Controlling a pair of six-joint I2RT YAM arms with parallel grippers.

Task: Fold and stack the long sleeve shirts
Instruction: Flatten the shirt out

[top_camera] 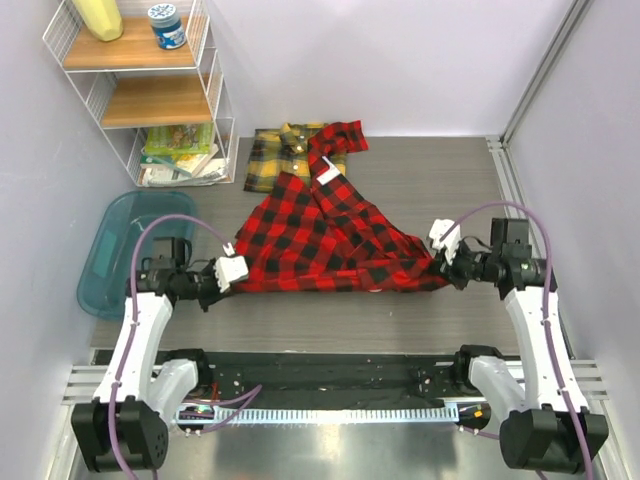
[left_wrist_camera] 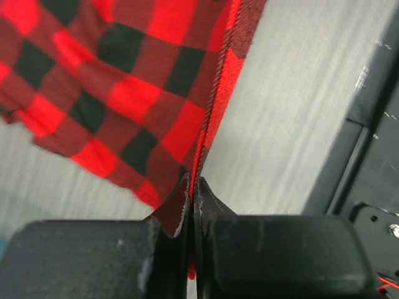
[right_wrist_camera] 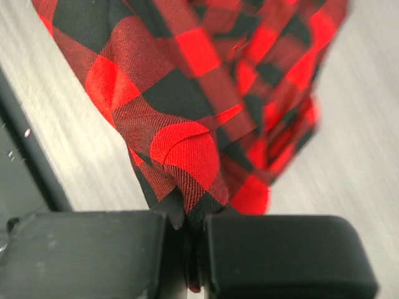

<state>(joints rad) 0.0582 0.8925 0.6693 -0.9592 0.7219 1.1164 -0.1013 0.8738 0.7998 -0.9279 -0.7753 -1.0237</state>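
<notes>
Open table [top_camera: 440, 180] right of the red shirt [top_camera: 320, 240]; wire shelf [top_camera: 150, 100] and blue tub [top_camera: 110, 255] on the left, yellow shirt [top_camera: 270, 165] behind

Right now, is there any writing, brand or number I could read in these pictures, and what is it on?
No text is legible.
Label on the jar, top of the rack: blue and white, too small to read.
Print on the packets, bottom shelf: too small to read.
The white tag on the red-and-black shirt: blurred.
Both wrist views: no text.

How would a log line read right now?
left tool: shut on red shirt | right tool: shut on red shirt | shirt: spread between them | yellow shirt: behind, partly under red sleeve
</notes>
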